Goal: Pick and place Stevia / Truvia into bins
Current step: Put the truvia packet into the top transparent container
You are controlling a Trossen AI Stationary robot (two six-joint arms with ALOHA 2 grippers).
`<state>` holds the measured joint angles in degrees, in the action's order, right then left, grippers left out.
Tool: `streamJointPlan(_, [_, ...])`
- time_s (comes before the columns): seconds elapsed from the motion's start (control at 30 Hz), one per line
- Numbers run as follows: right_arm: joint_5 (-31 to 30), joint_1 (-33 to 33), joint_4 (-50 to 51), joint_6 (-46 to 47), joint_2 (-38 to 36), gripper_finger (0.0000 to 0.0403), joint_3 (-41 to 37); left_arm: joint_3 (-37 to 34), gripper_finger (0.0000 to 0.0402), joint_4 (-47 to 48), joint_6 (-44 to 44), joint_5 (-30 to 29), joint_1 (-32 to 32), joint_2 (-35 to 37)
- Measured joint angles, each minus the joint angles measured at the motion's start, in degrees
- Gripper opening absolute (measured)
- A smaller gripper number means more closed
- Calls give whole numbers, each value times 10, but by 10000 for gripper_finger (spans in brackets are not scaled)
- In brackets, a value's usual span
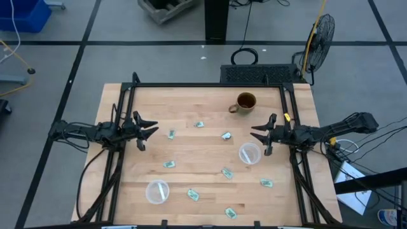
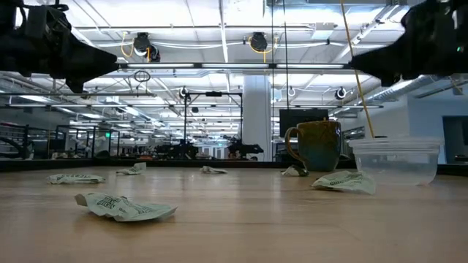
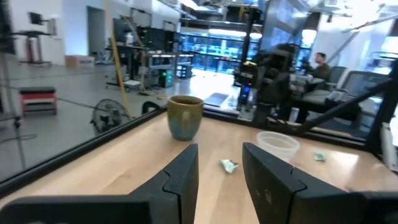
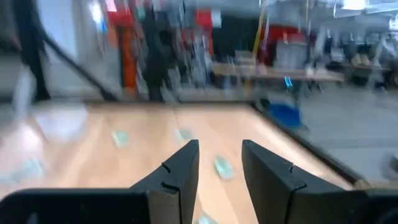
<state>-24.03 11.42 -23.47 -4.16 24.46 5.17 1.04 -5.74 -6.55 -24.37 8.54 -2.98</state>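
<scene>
Pale green-and-white paper packets (image 1: 226,172) lie scattered on the wooden table (image 1: 191,102) around my landmark, the clear plastic cup (image 1: 249,153) below the brown mug (image 1: 245,102). I see the right gripper (image 1: 262,134) released beside it, the left gripper (image 1: 147,130) released far across; a second cup (image 1: 157,191) sits well apart

Pale wooden table (image 1: 203,127) seen straight down from overhead, viewed level from its surface in the low view, brown glazed mug (image 1: 245,102) shared by high, low, left wrist views
</scene>
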Motion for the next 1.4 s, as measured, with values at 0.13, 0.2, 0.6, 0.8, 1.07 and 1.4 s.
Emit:
streamJointPlan(0.13, [4,-24,27,4,86,114,72,0,129,-1,-21,-28,0,0])
streamJointPlan(0.2, [28,-37,41,3,146,114,104,0,129,-6,-26,-32,-2,0])
streamJointPlan(0.6, [112,-116,216,24,487,114,367,0,129,-44,-44,-36,-7,-1])
streamJointPlan(0.8, [179,-118,334,22,592,114,438,0,129,-44,-43,-39,-7,-1])
streamJointPlan(1.07, [182,-118,343,33,651,114,441,0,129,-79,59,-50,-8,-1])
streamJointPlan(1.4, [164,-121,340,19,695,114,441,0,129,-192,170,-60,-8,-1])
